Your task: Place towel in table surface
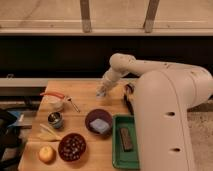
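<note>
My gripper [102, 92] is at the end of the white arm [150, 70], low over the far middle of the wooden table [80, 89]. A small pale bluish thing shows at its tip, and I cannot tell whether it is the towel. A pale blue folded piece [101, 125] lies in a dark purple bowl [90, 118] at the table's middle, in front of the gripper and apart from it.
A green tray [116, 150] with a brown bar [123, 139] is at the front right. A dark bowl [71, 146], an orange fruit [46, 153], a banana [48, 134], a small tin [55, 119] and a white bowl [54, 102] stand on the left. A black tool [128, 96] lies by the arm.
</note>
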You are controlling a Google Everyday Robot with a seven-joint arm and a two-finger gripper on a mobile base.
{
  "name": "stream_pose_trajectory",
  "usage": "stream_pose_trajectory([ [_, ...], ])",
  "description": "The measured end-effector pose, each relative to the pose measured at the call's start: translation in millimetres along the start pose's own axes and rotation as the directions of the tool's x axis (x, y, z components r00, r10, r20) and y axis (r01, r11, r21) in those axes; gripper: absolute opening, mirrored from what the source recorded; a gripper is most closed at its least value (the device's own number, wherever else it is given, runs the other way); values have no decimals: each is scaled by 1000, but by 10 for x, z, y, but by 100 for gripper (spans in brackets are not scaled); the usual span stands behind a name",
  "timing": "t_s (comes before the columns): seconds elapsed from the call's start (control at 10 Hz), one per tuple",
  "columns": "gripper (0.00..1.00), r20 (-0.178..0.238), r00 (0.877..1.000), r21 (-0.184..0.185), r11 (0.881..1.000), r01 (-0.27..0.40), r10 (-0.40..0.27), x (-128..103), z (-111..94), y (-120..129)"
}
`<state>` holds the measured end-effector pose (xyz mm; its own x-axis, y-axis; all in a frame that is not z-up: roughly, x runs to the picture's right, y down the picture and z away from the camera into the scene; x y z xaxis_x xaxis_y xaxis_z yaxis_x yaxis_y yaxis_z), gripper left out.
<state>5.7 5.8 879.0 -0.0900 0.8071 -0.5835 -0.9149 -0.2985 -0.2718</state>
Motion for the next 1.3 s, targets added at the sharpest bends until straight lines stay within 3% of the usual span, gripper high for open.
stream_pose_trajectory([
  [0.3,0,1,1000,-2,1000,3,-3,2,-3,1],
  [0.5,4,1,1000,-2,1000,3,-3,2,-1,1],
  [1.1,66,1,1000,-2,1000,3,-3,1,-3,-3],
  [1.3,79,1,1000,-2,1000,2,-2,2,-3,-3],
])
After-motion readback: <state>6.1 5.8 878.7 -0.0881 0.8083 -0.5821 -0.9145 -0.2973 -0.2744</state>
